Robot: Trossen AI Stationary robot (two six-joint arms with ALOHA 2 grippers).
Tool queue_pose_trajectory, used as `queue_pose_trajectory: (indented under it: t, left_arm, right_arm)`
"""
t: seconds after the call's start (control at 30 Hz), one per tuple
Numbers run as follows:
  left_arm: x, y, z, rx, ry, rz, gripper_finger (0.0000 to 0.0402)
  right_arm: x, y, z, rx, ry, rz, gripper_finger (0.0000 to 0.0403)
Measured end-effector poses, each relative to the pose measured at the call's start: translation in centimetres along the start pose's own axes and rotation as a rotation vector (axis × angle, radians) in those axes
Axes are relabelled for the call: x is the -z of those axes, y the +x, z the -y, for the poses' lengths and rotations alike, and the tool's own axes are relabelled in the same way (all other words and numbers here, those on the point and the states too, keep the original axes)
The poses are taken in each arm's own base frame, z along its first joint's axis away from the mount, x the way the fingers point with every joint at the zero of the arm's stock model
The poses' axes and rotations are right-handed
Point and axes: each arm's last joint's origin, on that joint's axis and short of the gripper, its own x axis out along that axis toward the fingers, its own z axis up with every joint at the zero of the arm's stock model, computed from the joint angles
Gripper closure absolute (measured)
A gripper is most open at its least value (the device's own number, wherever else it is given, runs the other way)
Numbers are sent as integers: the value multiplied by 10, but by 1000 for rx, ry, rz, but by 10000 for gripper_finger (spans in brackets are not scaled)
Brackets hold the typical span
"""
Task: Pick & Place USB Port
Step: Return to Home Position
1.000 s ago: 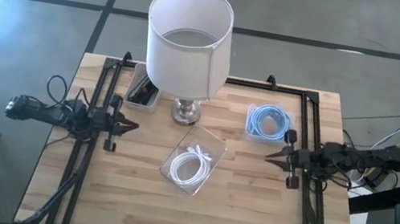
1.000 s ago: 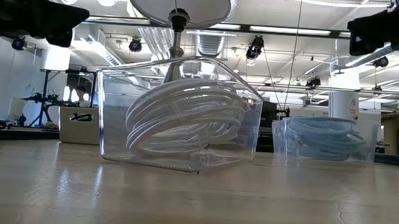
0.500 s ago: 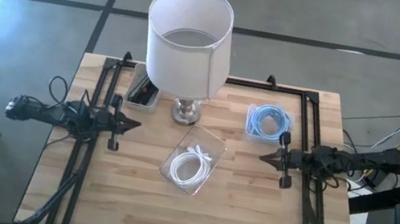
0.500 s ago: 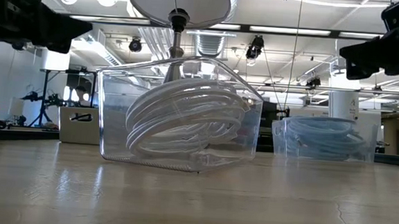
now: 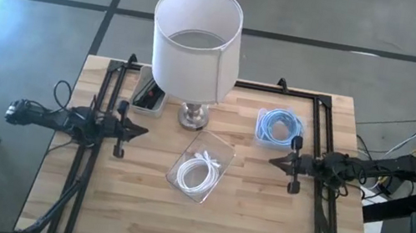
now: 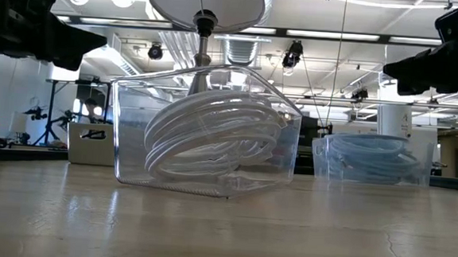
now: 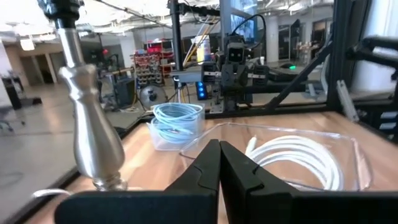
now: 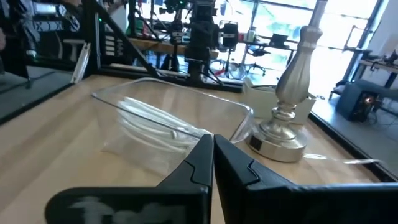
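Note:
A clear bin [image 5: 201, 170] with a coiled white cable [image 7: 298, 158] stands mid-table on its base. A second clear bin [image 5: 278, 127] holds a blue cable coil and sits near the far right. A small clear tray [image 5: 148, 96] with a dark item lies left of the lamp base [image 5: 193, 117]. My left gripper [image 5: 144, 131] hovers shut above the table, left of the white-cable bin. My right gripper [image 5: 272, 160] hovers shut on the bin's right, just near of the blue-cable bin. In both wrist views the fingers [image 7: 219, 144] [image 8: 212, 137] meet with nothing between them.
A tall lamp with a white shade [image 5: 196, 34] stands at the far middle, and its shade overhangs the tray. A black frame rail [image 5: 223, 79] runs around the table's far and side edges. Bare wood lies along the near half [image 5: 190, 224].
My right gripper has moved toward the table's left, closer to the white-cable bin, and dropped a little. My left gripper has edged slightly toward the right. Both have closed from slightly open. The bins and lamp have not moved.

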Motion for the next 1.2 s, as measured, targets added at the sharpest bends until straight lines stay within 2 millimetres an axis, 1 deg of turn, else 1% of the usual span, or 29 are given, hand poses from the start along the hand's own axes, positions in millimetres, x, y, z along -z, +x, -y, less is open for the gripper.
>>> queue_pose_trajectory:
  t: [0.13, 0.23, 1.2]
  left_arm:
    - [1, 0, 0, 2, -80, -7, 393]
    - [1, 0, 0, 3, -96, -12, 393]
    - [3, 1, 1, 2, -95, -23, 392]
  right_arm:
    - [0, 0, 0, -4, 74, 2, 394]
    - [0, 0, 0, -4, 113, 2, 394]
    - [0, 0, 0, -8, 116, 1, 394]
